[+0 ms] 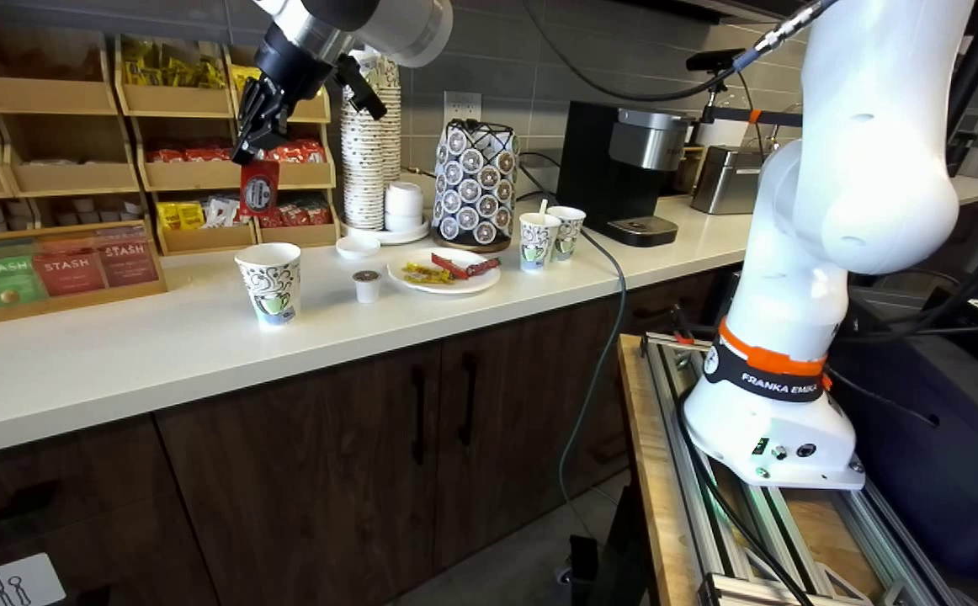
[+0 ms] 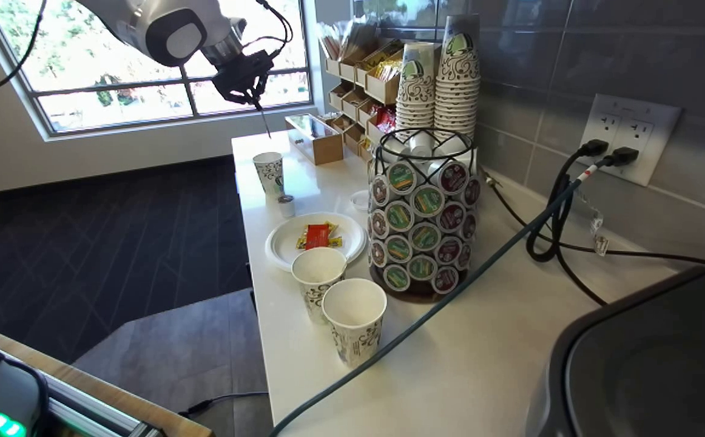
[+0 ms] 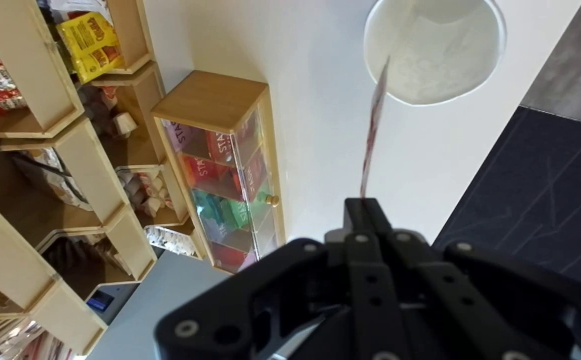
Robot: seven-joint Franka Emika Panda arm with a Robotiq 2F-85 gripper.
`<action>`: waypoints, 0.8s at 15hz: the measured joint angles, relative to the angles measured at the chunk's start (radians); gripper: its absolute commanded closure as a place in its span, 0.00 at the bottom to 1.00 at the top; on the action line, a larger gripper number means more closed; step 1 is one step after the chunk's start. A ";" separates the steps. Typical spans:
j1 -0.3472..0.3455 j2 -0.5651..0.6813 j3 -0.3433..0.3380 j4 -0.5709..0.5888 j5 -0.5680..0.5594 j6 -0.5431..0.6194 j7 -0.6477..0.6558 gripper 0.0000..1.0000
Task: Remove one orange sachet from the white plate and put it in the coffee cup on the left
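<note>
Arm (image 1: 863, 194): upright from its base (image 1: 771, 429) on the wooden stand (image 1: 649, 438), bent so that its middle is out of frame at the top and its forward part shows again in an exterior view.
Wrist (image 1: 308, 34): slanting downward, stretched out over the tabletop (image 1: 152, 353).
Gripper (image 3: 363, 201): tips pointing down, higher than the coffee cup (image 1: 272, 286).
Jaws: clenched on one end of the orange-red sachet (image 1: 259, 189).
Orange-red sachet: hanging below the jaws, above the coffee cup and apart from its rim in both exterior views; edge-on in the wrist view, its far tip overlapping the cup's mouth.
Coffee cup: upright on the tabletop.
White plate (image 1: 455, 289): well apart from the gripper, bearing red packets (image 1: 449, 266) and yellow packets (image 1: 422, 273).
Small pod (image 1: 366, 288): between coffee cup and plate.
</note>
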 measured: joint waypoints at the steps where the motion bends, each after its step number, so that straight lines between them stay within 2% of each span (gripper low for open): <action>1: 0.001 0.021 0.000 0.017 -0.014 -0.010 0.009 1.00; 11: -0.003 0.165 -0.001 0.150 -0.118 -0.187 0.080 1.00; 12: -0.005 0.173 -0.001 0.158 -0.125 -0.207 0.082 0.74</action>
